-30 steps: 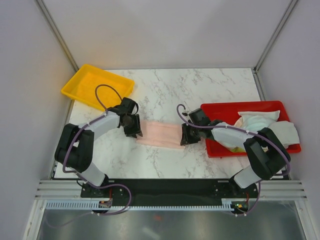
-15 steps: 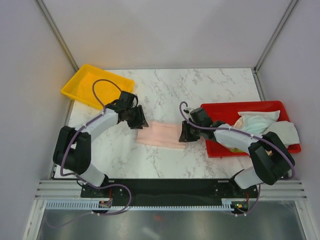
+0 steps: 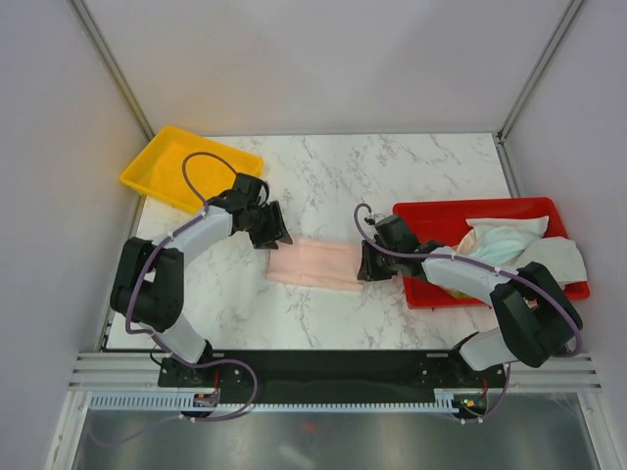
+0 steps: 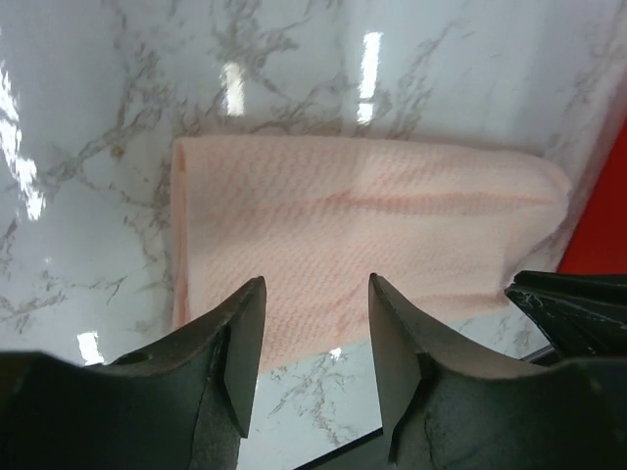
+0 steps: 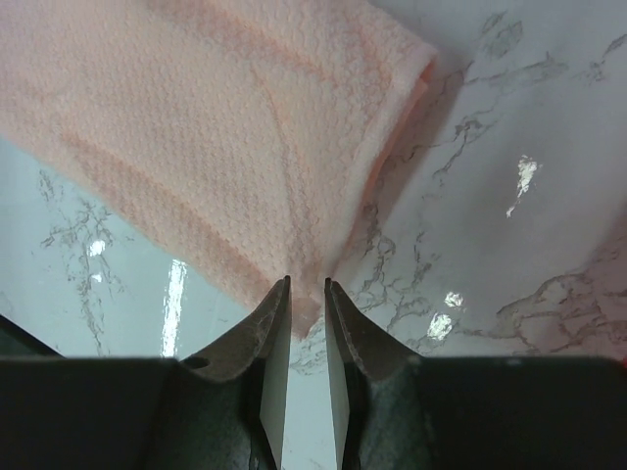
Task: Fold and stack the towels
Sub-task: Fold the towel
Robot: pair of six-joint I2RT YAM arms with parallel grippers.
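- Marble table (image 3: 323,176): everything is laid out on it, arms bolted at the near edge.
- Red tray (image 3: 441,221): set at the right side of the table, its near-left corner just beside the right gripper.
- Yellow tray (image 3: 186,162): set at the far left corner, well apart from the pink towel.
- Other towels (image 3: 509,240): heaped loosely in the red tray, unfolded; a mint green one and a whitish one can be made out (the rest is hidden under the right arm).
- Pink towel (image 3: 315,264): laid flat in the middle of the table between the two grippers, folded into a long band running left to right. In the left wrist view (image 4: 362,225) a rounded fold is seen at its right end. In the right wrist view (image 5: 196,127) the layered edge and a corner are seen.
- Left gripper (image 3: 274,233): held above the far left end of the pink towel, clear of it. Jaws are spread apart (image 4: 315,338); nothing is held between them, only towel and table are seen through the gap.
- Right gripper (image 3: 366,266): placed at the right end of the pink towel, low to the table. Jaws are drawn to a narrow slot (image 5: 307,294), with the towel's corner right at the tips. Whether cloth is pinched cannot be told.
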